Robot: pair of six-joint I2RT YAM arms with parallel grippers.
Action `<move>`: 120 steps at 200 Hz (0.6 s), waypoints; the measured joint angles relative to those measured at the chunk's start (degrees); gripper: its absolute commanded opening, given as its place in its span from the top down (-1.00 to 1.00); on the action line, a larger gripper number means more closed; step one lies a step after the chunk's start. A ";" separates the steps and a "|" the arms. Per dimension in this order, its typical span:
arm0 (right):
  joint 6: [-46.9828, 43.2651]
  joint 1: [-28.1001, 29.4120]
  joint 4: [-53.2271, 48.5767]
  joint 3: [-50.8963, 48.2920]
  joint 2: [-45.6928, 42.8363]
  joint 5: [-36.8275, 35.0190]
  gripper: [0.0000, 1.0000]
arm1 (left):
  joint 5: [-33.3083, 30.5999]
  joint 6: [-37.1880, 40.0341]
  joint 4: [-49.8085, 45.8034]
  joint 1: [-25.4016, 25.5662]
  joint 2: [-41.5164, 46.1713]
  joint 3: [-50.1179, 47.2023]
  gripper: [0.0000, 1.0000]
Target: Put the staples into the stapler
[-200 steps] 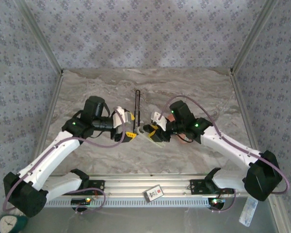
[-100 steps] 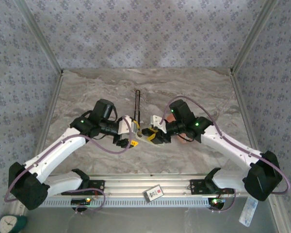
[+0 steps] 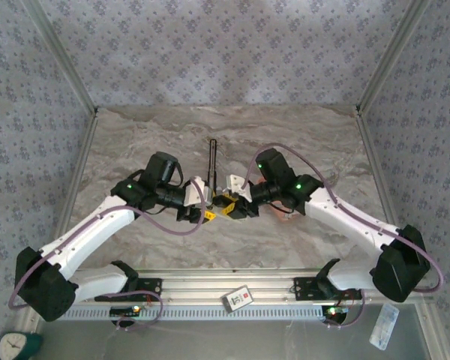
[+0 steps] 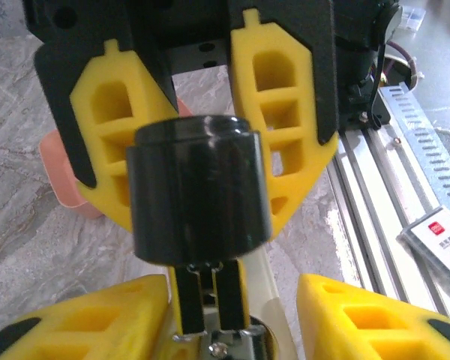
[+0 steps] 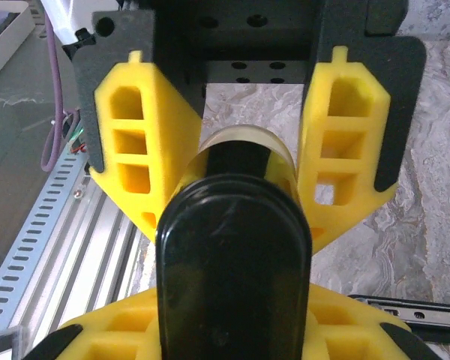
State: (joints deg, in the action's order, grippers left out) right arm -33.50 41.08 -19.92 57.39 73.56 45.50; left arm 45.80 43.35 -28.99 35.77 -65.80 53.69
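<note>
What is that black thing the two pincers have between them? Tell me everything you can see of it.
It is a stapler, at the middle of the marbled table where the two arms meet. Its glossy black plastic part ends in a rounded cap, with a cream-coloured part behind it and thin metal pieces at one end. The right pincer is clamped on it. The left pincer has a finger on each side of it, but whether they press it is unclear.

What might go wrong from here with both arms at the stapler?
1. The right tool grips the stapler by one end alone; an off-centre close by the left tool may twist it loose.
2. Both tools crowd the same short body, so they may collide.
</note>
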 measured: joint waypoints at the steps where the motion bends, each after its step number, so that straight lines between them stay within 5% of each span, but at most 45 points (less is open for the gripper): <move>1: 0.00 0.00 0.00 0.02 0.00 0.00 0.94 | 0.00 -0.15 0.02 0.00 0.00 0.00 0.25; 13: -0.07 0.11 -0.17 0.20 0.11 -0.02 0.87 | 0.04 -0.15 0.42 0.00 0.07 0.00 0.44; 34: -0.24 0.09 -0.22 0.31 0.11 -0.17 0.28 | -0.42 -0.35 0.61 0.00 0.07 0.00 0.77; 52: -0.55 0.22 -0.04 0.68 0.11 -1.01 0.01 | -1.79 -0.33 0.44 0.04 0.13 0.00 0.94; 120: 0.68 1.62 1.53 2.10 -0.74 -2.80 0.04 | -4.94 -0.31 -1.05 -0.02 0.11 0.00 1.00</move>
State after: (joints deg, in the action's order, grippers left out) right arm -32.82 42.70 -18.39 59.48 72.82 42.70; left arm 40.86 43.05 -30.04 35.75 -65.69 53.69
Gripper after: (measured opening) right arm 0.501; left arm 0.378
